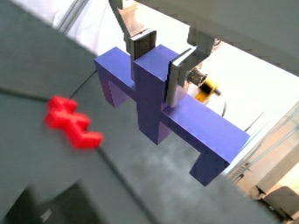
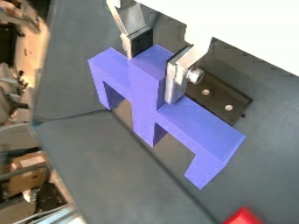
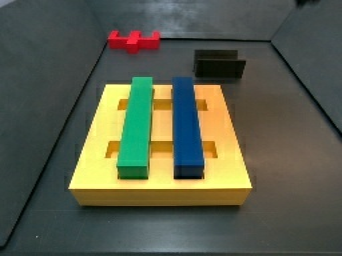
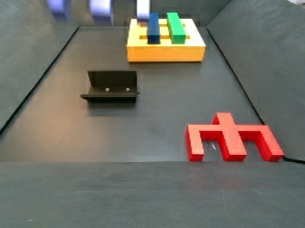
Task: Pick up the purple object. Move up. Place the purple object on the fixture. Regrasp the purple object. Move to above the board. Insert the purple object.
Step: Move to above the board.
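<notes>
Hand [image 1: 162,63] is up high, well clear of the floor, closed on the purple object [image 1: 158,96] w/ prongs hanging down. Below: open dark floor [image 4: 131,125]. Obstacles: the fixture [image 4: 111,86] mid-floor, red block [image 4: 233,138] near one wall, the board [image 3: 163,150] w/ green bar [image 3: 136,125] & blue bar [image 3: 187,128] on top. Bare yellow strips left between and beside the bars. Wide gap between the fixture and the board.

Even, soft overhead light in both side views — faint shadows only. Wrist views blow out white behind the gripper [image 1: 162,54] — purple object [image 4: 99,8] blurred at one side view's top.
</notes>
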